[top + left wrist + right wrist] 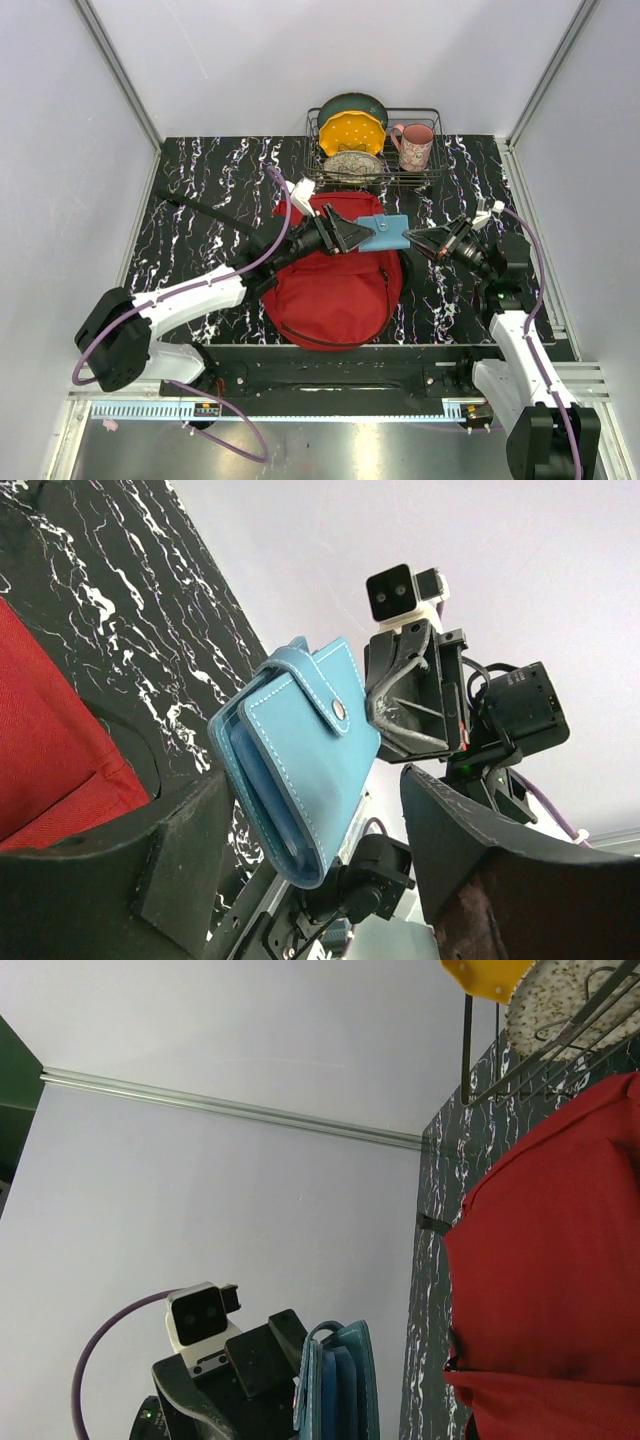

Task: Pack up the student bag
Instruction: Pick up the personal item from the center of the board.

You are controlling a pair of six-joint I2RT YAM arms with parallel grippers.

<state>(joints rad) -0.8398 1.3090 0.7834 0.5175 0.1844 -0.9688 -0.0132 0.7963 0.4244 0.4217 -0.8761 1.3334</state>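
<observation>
The red student bag (pixel 335 290) lies flat at the middle of the black marbled table; it also shows in the left wrist view (pixel 50 740) and the right wrist view (pixel 550 1240). A blue wallet (pixel 385 232) hangs in the air over the bag's upper right part. My right gripper (pixel 413 238) is shut on the blue wallet's right edge. My left gripper (pixel 362 236) stands open around its left end. From the left wrist the blue wallet (pixel 300 760) sits between the two fingers with a gap on the right side. The right wrist view has the blue wallet (pixel 340 1385) edge-on.
A wire dish rack (pixel 437 112) stands at the back with a green bowl (pixel 352 104), a yellow plate (pixel 351 132), a speckled plate (pixel 353 165) and a pink mug (pixel 415 145). A black strap (pixel 200 210) trails left from the bag. White walls close in three sides.
</observation>
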